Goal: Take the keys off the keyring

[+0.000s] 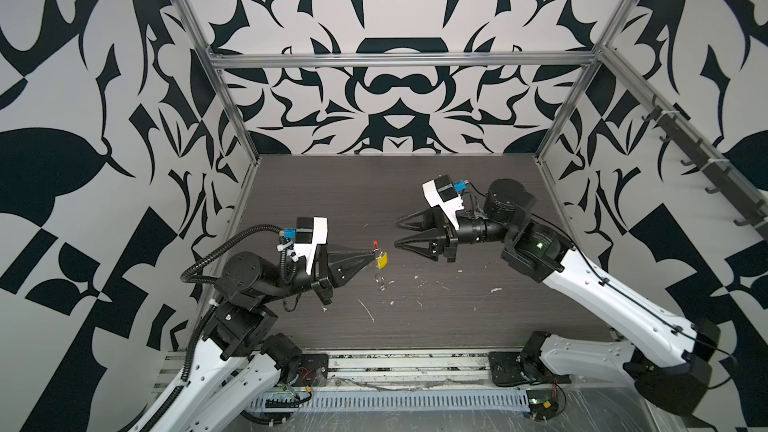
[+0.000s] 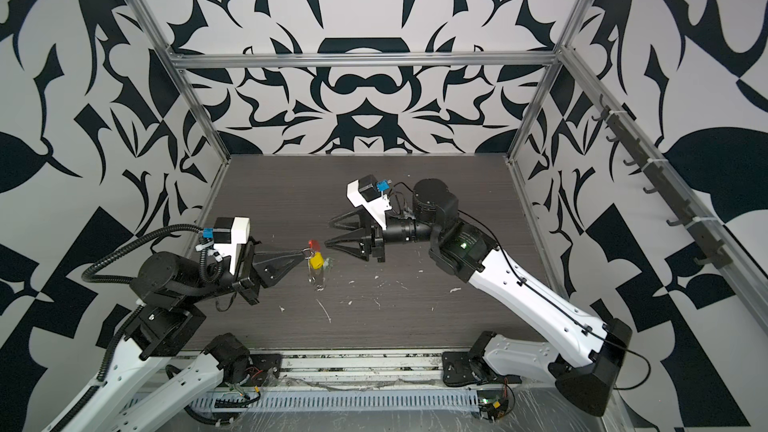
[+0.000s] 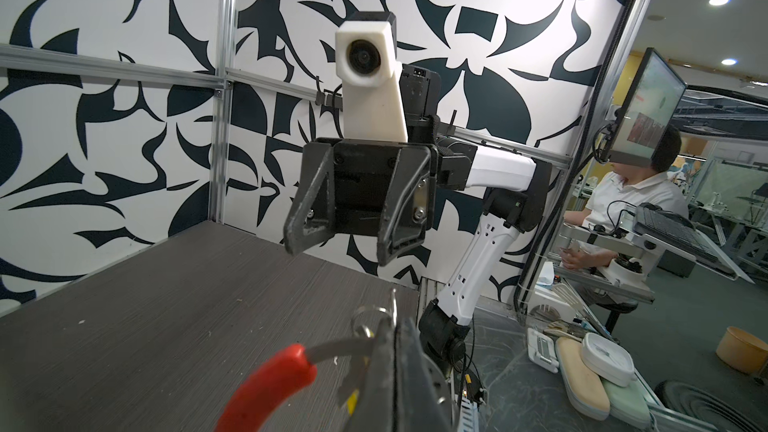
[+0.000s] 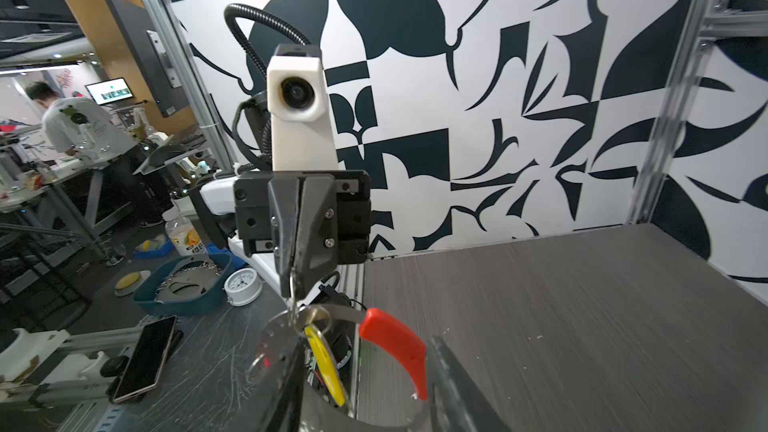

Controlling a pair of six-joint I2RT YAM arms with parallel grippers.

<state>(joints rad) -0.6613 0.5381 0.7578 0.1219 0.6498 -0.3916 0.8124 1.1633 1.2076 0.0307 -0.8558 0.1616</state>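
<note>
1. Yellow key [image 1: 381, 259] hangs from the keyring [image 4: 345, 312], held over the table [image 1: 457, 326], left of its middle.
2. Left gripper [image 1: 371, 252] is clamped tight on the keyring beside its red sleeve [image 3: 266, 380].
3. Right gripper [image 1: 395, 233] stands near, to the keyring's right, fingers spread apart and empty.

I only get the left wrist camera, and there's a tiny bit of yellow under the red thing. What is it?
Observer: A yellow key; the right wrist view shows it hanging from the keyring.
Operator: Is my left end effector really shut?
Observer: Yes. From that view the left end effector has its jaws pressed together on the keyring's silvery bits.
Operator: Is the other one touching it?
Observer: No. In both top views the right end effector stands open, apart from the keyring.
</note>
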